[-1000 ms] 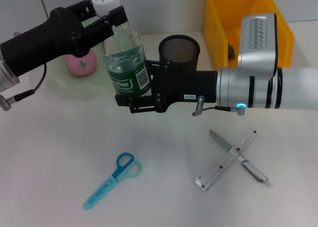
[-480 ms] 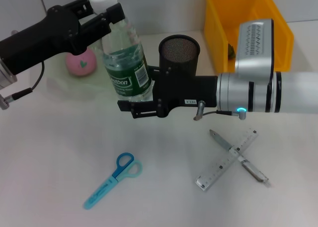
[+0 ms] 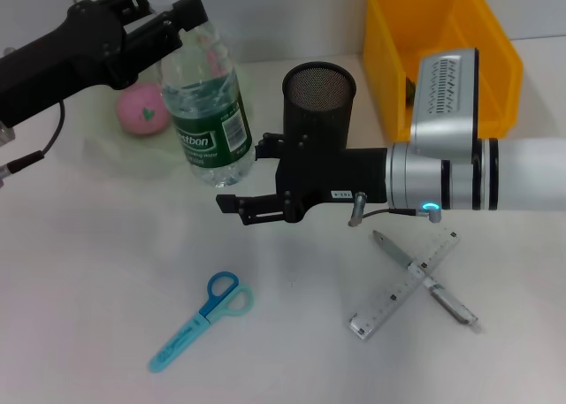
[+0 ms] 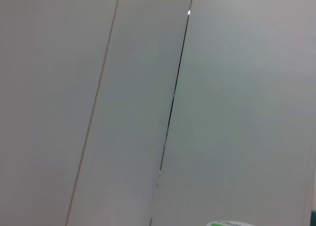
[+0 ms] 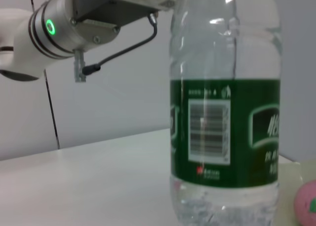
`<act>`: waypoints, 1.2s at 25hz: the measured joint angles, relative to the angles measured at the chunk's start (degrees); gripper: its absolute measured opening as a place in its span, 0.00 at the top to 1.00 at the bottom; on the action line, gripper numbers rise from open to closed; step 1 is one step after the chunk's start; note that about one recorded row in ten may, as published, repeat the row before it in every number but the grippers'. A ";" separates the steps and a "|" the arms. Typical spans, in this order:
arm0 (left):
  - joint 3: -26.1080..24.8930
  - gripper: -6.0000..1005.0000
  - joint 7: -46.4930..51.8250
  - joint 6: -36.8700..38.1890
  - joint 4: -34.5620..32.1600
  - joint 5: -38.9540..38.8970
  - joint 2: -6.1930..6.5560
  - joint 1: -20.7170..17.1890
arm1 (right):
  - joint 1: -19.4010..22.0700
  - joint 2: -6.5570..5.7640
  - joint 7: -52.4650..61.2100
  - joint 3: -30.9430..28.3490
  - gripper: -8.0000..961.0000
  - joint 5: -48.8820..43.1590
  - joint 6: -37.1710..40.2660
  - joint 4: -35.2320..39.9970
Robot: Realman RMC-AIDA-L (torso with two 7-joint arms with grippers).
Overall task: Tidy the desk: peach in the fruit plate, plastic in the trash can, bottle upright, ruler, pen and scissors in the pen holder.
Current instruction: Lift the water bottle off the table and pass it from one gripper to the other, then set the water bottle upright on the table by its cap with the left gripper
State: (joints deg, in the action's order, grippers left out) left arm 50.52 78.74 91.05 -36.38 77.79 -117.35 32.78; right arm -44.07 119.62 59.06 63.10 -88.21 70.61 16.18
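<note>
Up top, the left gripper has its jaws clamped on the neck of the bottle, which hangs upright above the counter. Just beside the bottle, the right gripper holds its jaws spread, gripping nothing.

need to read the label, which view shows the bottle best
The right wrist view: the bottle fills the frame, upright, green label and barcode facing the camera. The head view shows the whole bottle smaller, its neck in the left gripper. The left wrist view catches only a sliver of its cap.
</note>
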 joint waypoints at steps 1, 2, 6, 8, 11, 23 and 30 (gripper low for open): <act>-0.17 0.56 0.00 0.01 0.01 0.00 0.04 -0.02 | 0.09 0.02 0.00 0.15 0.16 0.00 -0.17 -0.01; -0.33 0.56 0.00 0.01 0.01 0.00 0.07 -0.10 | 0.21 0.04 -0.06 0.24 0.16 0.00 -0.36 -0.02; -0.98 0.56 -0.49 -0.42 0.04 0.00 0.39 -0.82 | 1.48 0.14 -1.77 0.00 0.16 0.35 -0.72 -0.01; -1.38 0.56 -1.09 -1.35 0.06 0.04 0.59 -1.56 | 2.37 0.21 -2.65 -0.40 0.16 0.85 -0.72 0.47; -2.15 0.56 -2.20 -2.83 0.09 0.05 0.64 -2.65 | 3.71 0.16 -3.74 -0.53 0.16 2.84 -0.75 1.09; -4.43 0.56 -10.60 -5.58 6.00 0.10 -0.38 -4.86 | 8.61 -0.24 -8.93 -1.14 0.16 16.73 -0.33 4.20; -5.42 0.56 -17.21 -6.37 12.03 -1.88 -1.10 -3.96 | 8.74 -0.24 -10.33 -1.40 0.16 23.21 -0.44 4.35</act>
State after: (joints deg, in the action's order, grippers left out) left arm 45.10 61.53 84.68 -24.36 75.91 -118.45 28.82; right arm -35.33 119.39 48.73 61.70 -65.00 70.18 20.53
